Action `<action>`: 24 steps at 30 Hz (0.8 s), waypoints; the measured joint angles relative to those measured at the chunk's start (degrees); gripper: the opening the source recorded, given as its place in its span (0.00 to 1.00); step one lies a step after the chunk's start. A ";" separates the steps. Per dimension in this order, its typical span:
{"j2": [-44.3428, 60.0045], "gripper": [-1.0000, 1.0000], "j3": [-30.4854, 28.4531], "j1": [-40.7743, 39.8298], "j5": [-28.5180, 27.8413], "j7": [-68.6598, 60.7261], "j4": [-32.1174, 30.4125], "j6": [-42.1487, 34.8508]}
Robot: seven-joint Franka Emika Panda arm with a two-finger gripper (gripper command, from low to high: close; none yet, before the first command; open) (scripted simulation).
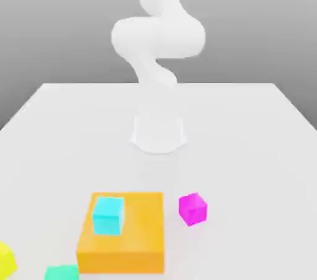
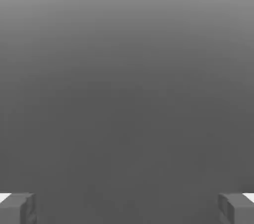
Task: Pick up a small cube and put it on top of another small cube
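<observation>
A small magenta-pink cube point(image 1: 193, 209) rests on the white table point(image 1: 260, 148), just to the exterior view's right of a flat orange block point(image 1: 124, 235). A cyan cube point(image 1: 108, 215) sits on top of that orange block, near its far left corner. The white arm point(image 1: 158, 37) rises from its round base point(image 1: 159, 133) at the middle of the table and bends up out of the frame. In the hand view my gripper point(image 2: 127, 208) is open, its two grey fingertips point(image 2: 17, 208) far apart with nothing between them, facing a plain grey background.
A yellow cube point(image 1: 5, 259) lies at the exterior view's lower left edge. A green cube point(image 1: 62, 272) sits at the bottom edge, just left of the orange block.
</observation>
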 joint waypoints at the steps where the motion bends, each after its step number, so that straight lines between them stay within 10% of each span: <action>1: 1.55 0.50 0.62 -0.30 0.74 2.16 -1.23 1.17; 24: 34.21 0.50 19.76 -6.97 6.67 55.50 -27.26 26.12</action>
